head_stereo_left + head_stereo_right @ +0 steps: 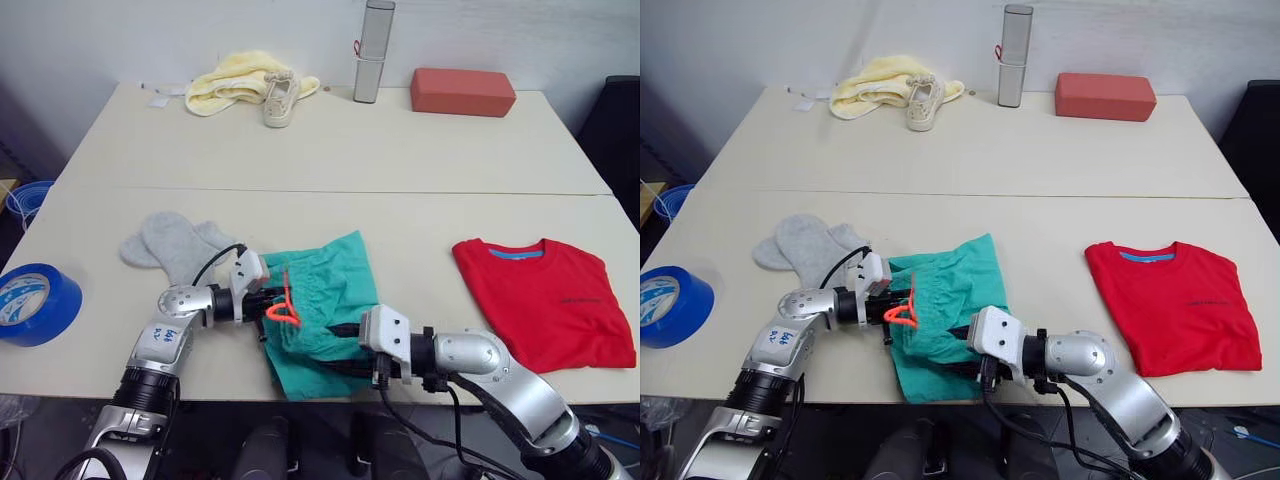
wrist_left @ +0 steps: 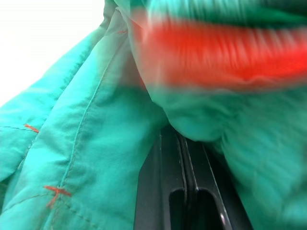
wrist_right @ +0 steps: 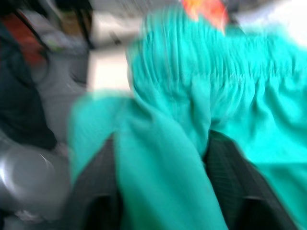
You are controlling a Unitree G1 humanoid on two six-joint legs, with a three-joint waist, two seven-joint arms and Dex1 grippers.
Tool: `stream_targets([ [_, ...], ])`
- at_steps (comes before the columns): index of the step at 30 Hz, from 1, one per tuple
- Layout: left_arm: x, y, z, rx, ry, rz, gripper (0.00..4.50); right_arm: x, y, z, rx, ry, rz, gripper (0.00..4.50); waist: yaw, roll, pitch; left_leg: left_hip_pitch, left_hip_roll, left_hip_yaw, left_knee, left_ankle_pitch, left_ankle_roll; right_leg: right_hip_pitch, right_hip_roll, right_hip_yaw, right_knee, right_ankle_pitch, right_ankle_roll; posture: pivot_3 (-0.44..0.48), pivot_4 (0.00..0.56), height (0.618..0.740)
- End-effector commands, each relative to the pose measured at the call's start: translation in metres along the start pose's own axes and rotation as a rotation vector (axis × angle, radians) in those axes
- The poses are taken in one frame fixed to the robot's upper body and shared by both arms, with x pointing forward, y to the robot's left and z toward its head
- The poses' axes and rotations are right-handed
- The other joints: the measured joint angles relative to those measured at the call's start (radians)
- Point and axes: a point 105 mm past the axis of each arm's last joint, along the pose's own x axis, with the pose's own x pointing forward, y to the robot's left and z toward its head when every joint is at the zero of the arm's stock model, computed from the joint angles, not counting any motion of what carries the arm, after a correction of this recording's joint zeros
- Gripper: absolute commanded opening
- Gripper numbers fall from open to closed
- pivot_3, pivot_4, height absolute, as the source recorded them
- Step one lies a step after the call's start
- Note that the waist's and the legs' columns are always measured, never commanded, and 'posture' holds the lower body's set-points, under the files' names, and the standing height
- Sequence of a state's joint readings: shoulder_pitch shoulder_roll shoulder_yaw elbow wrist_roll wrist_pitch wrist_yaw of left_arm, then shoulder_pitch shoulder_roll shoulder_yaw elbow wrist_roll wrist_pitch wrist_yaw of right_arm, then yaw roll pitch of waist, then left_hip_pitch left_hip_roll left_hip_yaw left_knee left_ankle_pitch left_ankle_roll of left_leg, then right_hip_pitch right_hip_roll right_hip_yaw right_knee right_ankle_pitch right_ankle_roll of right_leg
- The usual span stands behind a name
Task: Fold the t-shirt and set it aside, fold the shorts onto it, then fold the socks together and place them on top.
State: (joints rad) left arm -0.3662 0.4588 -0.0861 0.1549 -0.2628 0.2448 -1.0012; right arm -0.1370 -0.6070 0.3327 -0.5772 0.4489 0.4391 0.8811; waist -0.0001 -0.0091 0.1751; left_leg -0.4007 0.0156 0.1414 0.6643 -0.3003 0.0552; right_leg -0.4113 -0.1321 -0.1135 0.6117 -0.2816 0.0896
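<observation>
The teal-green shorts (image 1: 322, 305) lie bunched near the table's front edge, with an orange drawstring (image 1: 283, 305) showing at the waistband. My left gripper (image 1: 268, 300) is shut on the waistband at the shorts' left side. At the front right edge of the shorts, a fold of the cloth lies loosely between the black fingers (image 3: 233, 182) of my right gripper (image 1: 343, 345). The red t-shirt (image 1: 548, 300) lies folded flat at the right front of the table, apart from both grippers. Two light grey socks (image 1: 175, 245) lie side by side just left of the shorts.
A blue tape roll (image 1: 30, 303) sits at the front left edge. Along the far side are a pale yellow cloth (image 1: 235, 80), a beige shoe (image 1: 280, 100), a silver cylinder (image 1: 373, 50) and a red-brown block (image 1: 462, 91). A blue bin (image 1: 25, 200) stands off the table's left.
</observation>
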Motion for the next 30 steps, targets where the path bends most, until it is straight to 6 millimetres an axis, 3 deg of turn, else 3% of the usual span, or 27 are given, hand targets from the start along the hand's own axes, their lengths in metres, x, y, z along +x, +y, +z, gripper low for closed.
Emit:
stream_targets([
  [1, -0.012, 0.007, -0.002, -0.002, 0.007, 0.031, 0.0, -0.02, 0.008, 0.022, 0.125, -0.121, 0.107, 3.36, 0.0, 0.0, 0.0, 0.0, 0.0, 0.0, 0.0, 0.0, 0.0, 0.0, 0.0, 0.0, 0.0, 0.0, 0.0, 0.0, 0.15, 0.74],
  [2, -0.016, 0.008, 0.0, 0.0, 0.008, 0.032, 0.0, -0.026, 0.007, 0.025, 0.148, -0.133, 0.109, 3.71, 0.0, 0.0, 0.0, 0.0, 0.0, 0.0, 0.0, 0.0, 0.0, 0.0, 0.0, 0.0, 0.0, 0.0, 0.0, 0.0, 0.15, 0.74],
  [6, -0.045, 0.008, 0.009, -0.011, 0.011, 0.003, 0.0, -0.052, -0.003, 0.028, 0.305, -0.135, 0.073, 3.71, -0.006, 0.0, 0.001, 0.0, 0.0, -0.001, -0.001, -0.001, 0.0, -0.001, 0.0, 0.0, 0.0, 0.0, -0.001, 0.0, 0.15, 0.74],
  [8, -0.064, 0.012, 0.019, -0.03, -0.021, 0.015, 0.0, -0.061, -0.019, 0.024, 0.323, -0.127, -0.009, 4.03, -0.006, 0.0, 0.001, 0.0, 0.001, -0.001, -0.001, -0.001, -0.001, -0.001, 0.0, 0.0, 0.0, -0.001, -0.002, 0.0, 0.15, 0.74],
  [10, -0.079, 0.01, 0.031, -0.035, -0.054, -0.001, 0.0, -0.062, -0.034, 0.021, 0.282, -0.145, -0.087, 4.46, -0.003, -0.001, 0.001, 0.0, 0.001, -0.002, -0.001, -0.001, -0.002, -0.001, 0.0, -0.001, 0.0, -0.001, -0.002, 0.0, 0.15, 0.74],
  [17, -0.089, 0.008, 0.058, -0.009, -0.103, -0.016, 0.0, -0.037, -0.049, -0.001, 0.19, -0.127, -0.133, 4.46, 0.0, 0.0, 0.002, -0.002, 0.0, -0.001, -0.001, -0.004, -0.007, -0.001, -0.001, -0.001, -0.001, -0.001, -0.001, 0.0, 0.15, 0.74],
  [20, -0.07, -0.002, 0.08, 0.017, -0.168, -0.079, 0.0, -0.025, -0.046, -0.023, 0.068, -0.045, -0.105, 3.93, 0.0, 0.0, 0.002, -0.002, -0.001, 0.0, -0.001, -0.003, -0.006, -0.002, 0.0, -0.001, -0.001, 0.0, -0.001, 0.0, 0.15, 0.74],
  [23, -0.047, -0.014, 0.09, 0.044, -0.2, -0.137, 0.0, -0.019, -0.045, -0.039, -0.015, 0.013, -0.088, 2.9, 0.0, 0.0, 0.002, -0.002, -0.002, 0.0, 0.0, -0.002, -0.004, -0.001, 0.0, -0.001, -0.001, 0.0, 0.001, 0.0, 0.15, 0.74],
  [24, -0.025, -0.023, 0.093, 0.053, -0.23, -0.185, 0.0, -0.016, -0.044, -0.044, -0.073, 0.043, -0.076, 2.53, -0.002, 0.0, 0.002, -0.002, -0.002, 0.001, 0.0, -0.001, -0.001, -0.001, 0.0, 0.0, 0.0, 0.001, 0.001, 0.0, 0.15, 0.74],
  [26, -0.001, -0.034, 0.099, 0.066, -0.265, -0.24, 0.0, -0.012, -0.044, -0.05, -0.144, 0.073, -0.054, 1.83, 0.0, 0.0, 0.002, -0.002, -0.002, 0.003, 0.0, 0.0, 0.0, 0.0, 0.001, 0.0, 0.002, 0.002, 0.003, 0.0, 0.15, 0.74],
  [30, 0.042, -0.048, 0.075, 0.103, -0.159, -0.277, 0.0, -0.006, -0.048, -0.053, -0.202, 0.076, -0.084, 0.42, -0.004, 0.0, 0.002, -0.002, -0.002, 0.004, 0.002, 0.001, 0.001, 0.0, 0.003, 0.0, 0.002, 0.002, 0.003, 0.0, 0.15, 0.74],
])
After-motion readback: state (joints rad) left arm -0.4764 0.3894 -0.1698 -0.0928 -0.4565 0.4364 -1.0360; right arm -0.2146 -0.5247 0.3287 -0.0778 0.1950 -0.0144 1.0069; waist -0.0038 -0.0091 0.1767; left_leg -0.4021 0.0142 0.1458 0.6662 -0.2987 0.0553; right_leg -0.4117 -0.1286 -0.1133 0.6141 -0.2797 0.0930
